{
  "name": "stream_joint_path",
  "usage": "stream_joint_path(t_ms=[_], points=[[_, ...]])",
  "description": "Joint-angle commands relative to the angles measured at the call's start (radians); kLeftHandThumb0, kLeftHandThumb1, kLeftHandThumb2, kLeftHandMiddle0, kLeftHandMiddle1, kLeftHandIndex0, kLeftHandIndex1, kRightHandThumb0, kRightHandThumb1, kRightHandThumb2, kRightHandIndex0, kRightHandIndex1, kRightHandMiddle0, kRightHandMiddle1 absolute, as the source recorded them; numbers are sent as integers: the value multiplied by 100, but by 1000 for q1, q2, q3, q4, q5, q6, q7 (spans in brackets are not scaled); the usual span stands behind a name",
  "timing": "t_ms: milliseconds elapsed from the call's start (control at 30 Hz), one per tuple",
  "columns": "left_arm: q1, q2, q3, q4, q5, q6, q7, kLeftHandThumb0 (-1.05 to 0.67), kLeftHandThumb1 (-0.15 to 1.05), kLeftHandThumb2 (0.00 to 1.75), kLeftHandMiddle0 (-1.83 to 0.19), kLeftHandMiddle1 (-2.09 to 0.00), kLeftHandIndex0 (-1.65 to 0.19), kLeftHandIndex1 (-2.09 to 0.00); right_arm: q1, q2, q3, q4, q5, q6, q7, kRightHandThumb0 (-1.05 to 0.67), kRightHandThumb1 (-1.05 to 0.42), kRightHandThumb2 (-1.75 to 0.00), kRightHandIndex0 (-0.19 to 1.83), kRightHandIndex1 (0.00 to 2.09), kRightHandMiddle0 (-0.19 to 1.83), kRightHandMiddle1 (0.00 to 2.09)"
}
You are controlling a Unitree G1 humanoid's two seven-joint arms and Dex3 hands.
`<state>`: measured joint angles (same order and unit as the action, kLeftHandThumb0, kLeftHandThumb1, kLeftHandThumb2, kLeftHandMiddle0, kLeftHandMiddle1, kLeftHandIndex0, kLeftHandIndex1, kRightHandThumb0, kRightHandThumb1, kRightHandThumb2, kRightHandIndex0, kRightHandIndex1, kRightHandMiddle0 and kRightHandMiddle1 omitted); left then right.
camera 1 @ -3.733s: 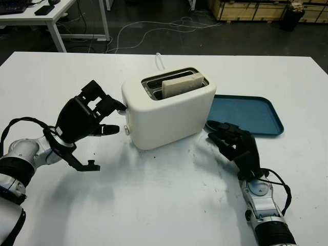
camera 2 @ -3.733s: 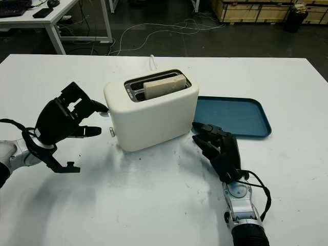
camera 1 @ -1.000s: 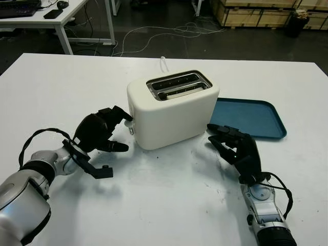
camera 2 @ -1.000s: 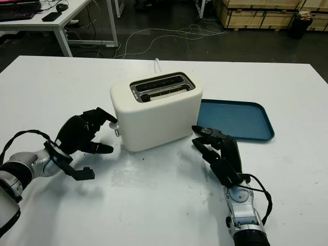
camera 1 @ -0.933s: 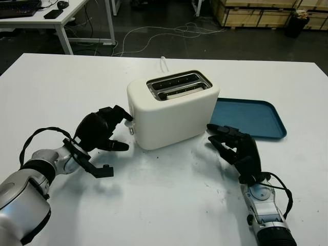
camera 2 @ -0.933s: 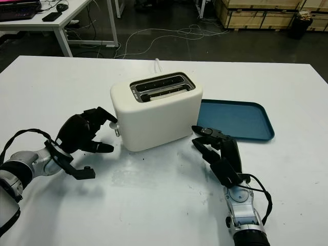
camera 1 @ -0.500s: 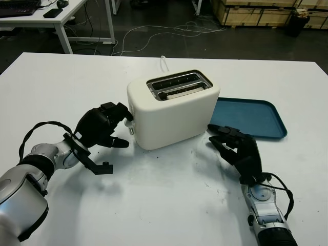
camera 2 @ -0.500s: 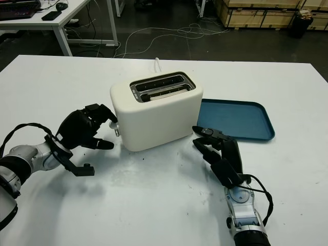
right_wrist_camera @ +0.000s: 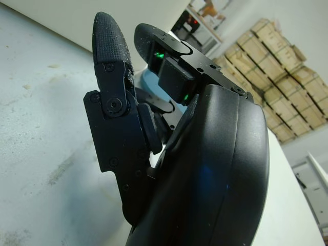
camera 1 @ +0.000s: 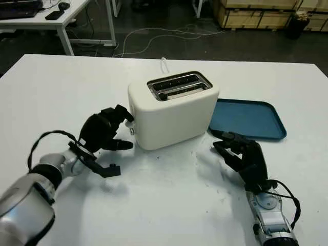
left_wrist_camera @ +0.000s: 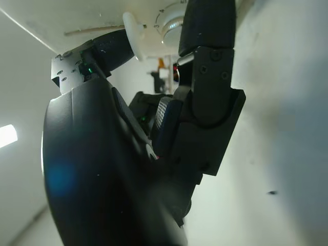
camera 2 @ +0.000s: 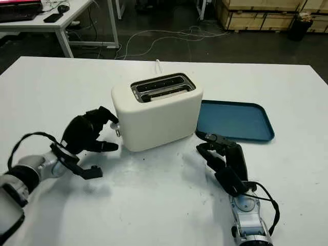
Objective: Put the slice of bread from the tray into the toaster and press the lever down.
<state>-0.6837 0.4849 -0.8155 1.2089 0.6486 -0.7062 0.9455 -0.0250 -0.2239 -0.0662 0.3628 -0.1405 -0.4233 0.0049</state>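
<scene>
At the left side of the white bench [camera 1: 169, 205], the left hand [camera 1: 105, 130] sits close against the end face of the cream toaster [camera 1: 171, 110]. Its fingers [left_wrist_camera: 207, 56] are curled, with one fingertip at the small white lever [left_wrist_camera: 134, 29] low on that end face; the left wrist view shows the fingertip just beside the lever knob and the round dial [left_wrist_camera: 171, 31] next to it, though I cannot tell if it is actually touching. The hand grips nothing. A black cable loops from its wrist back along the forearm.

The toaster stands near the middle of the bench, turned at a slight angle, its two slots [camera 1: 179, 85] facing up. The slice of bread [camera 1: 185, 93] is sunk down in the nearer slot, only a pale edge of it showing below the slot's rim. A white cord [camera 1: 164, 63] leaves the toaster's far side.

Just right of the toaster, the blue tray [camera 1: 248, 119] lies flat on the bench with nothing on it.

In front of the tray, at the lower right, the right hand [camera 1: 243, 156] is open and holds nothing, near the toaster's right corner but apart from it.

Beyond the bench, cables trail across the dark floor, with another white table [camera 1: 51, 18] at the far left and wooden crates [camera 1: 256, 13] at the far right.
</scene>
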Motion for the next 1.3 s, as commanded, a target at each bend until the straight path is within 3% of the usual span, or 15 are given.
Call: stream_joint_path(t_ms=[0, 333, 600, 667, 767, 900, 967, 1133, 1267], points=[[101, -234, -157, 92, 167, 105, -413, -103, 92, 17, -86, -151, -95, -109, -7, -37, -2, -21, -25, 48, 3, -71, -92, -22, 67, 80, 95, 1], [69, -206, -147, 91, 128, 89, -449, -104, 92, 20, -84, -151, -92, -114, -42, -26, 9, 8, -16, 46, 7, -72, -92, -21, 66, 82, 94, 0], [48, -168, -115, 72, 104, 34, -350, -101, 92, 25, -78, -170, -76, -135, -72, -17, 14, 34, -13, 38, 5, -73, -92, -21, 68, 83, 94, 0], [52, -161, -66, 63, 51, -7, -327, -102, 92, 23, -78, -171, -76, -136, -79, -19, 16, 41, -14, 32, 6, -75, -92, -22, 68, 83, 94, 0], [66, -152, 43, 49, -84, -118, -333, -103, 92, 17, -85, -155, -83, -118, -90, -23, 15, 51, -15, 21, 3, -74, -92, -23, 67, 84, 94, 0], [75, -134, 177, 13, -251, -221, -412, -102, 92, 13, -94, -126, -94, -91, -105, -23, 7, 56, -3, 18, 3, -73, -92, -23, 66, 85, 93, 0], [72, -115, 226, -9, -298, -264, -448, -101, 92, 14, -94, -122, -95, -86, -115, -26, 6, 58, -9, 11, -3, -73, -92, -24, 65, 85, 93, 0], [71, -79, 343, -73, -357, -295, -569, -99, 92, 13, -94, -119, -95, -81, -143, -42, 6, 60, -18, -15, -3, -72, -92, -25, 62, 92, 91, 0], [58, -32, 395, -115, -315, -275, -603, -98, 92, 15, -90, -125, -93, -83, -180, -78, -4, 61, 0, -57, 21, -68, -92, -24, 58, 94, 91, 0]])
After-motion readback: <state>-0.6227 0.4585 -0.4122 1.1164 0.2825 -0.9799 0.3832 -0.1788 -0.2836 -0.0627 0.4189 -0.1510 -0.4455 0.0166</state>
